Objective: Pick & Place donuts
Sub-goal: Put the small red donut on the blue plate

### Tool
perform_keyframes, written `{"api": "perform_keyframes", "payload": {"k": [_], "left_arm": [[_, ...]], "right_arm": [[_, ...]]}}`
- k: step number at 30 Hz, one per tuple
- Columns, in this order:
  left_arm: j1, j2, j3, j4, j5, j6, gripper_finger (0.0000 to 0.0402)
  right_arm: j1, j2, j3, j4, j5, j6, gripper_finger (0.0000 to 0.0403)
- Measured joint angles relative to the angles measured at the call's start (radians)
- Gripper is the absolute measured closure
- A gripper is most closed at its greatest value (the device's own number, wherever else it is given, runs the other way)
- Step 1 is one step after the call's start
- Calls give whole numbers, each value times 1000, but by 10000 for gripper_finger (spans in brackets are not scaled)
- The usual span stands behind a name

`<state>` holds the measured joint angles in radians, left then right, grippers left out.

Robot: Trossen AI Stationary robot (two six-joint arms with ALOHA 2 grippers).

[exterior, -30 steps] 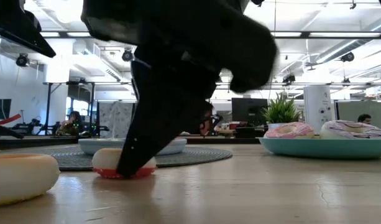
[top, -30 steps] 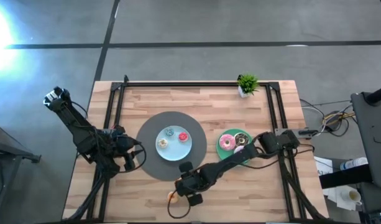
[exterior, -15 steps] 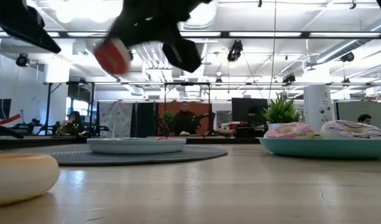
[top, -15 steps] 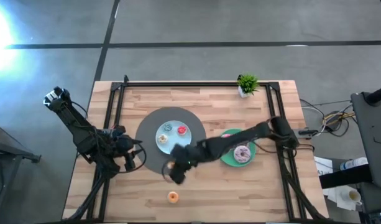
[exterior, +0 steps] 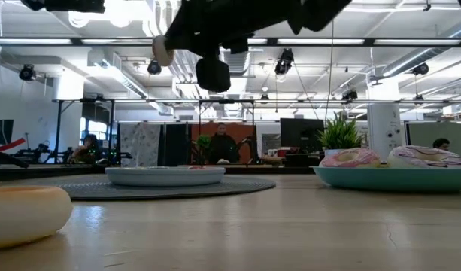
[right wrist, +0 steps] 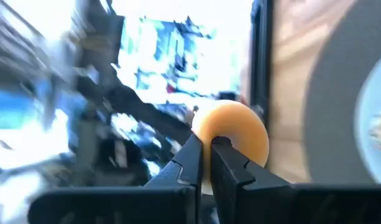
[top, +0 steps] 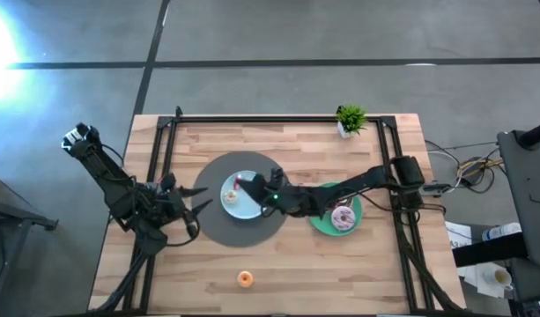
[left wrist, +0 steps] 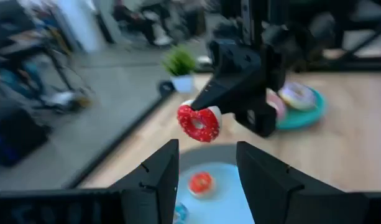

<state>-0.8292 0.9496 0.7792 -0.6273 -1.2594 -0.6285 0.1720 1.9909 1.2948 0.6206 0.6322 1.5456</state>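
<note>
Red-pink mini donut (left wrist: 199,122) clamped in the right pincer (top: 246,185), held up in the air over the light-blue plate (top: 250,210), well clear of it. Stands on edge in the left wrist view, red icing and hole facing the left arm, pale underside turned away; gripped through the ring, as the right wrist view shows, both fingers pinched on one side of it (right wrist: 230,138).

On the light-blue plate: a red mini (left wrist: 200,183) and a blue mini (left wrist: 180,213), plus a pale one (top: 229,197) on its left part. Plate centred on a round grey mat (top: 212,227). To the right, a green plate (exterior: 395,179) carrying a bright pink donut (exterior: 350,157) and a pale sprinkled donut (top: 343,217). Orange mini donut (top: 244,279) alone on the desk (top: 340,273), near edge, flat.

Left pincer (top: 197,190) held up by the mat's left rim, fingers apart, nothing between them. Small potted plant (top: 350,120) at the far edge.
</note>
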Motion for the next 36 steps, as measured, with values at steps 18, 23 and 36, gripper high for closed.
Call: {"api": "perform_keyframes", "payload": {"k": [18,23,36], "left_arm": [[291,118,-57,416,45,232,266],[328,124,-65,506,146,281,266],[371,169,-66,569,134,336,266]], "right_arm": [[-26,21,38,127,49,11,390],[-26,20,38,127,40,31,390],[-28,20,37,125,14,52,390]]}}
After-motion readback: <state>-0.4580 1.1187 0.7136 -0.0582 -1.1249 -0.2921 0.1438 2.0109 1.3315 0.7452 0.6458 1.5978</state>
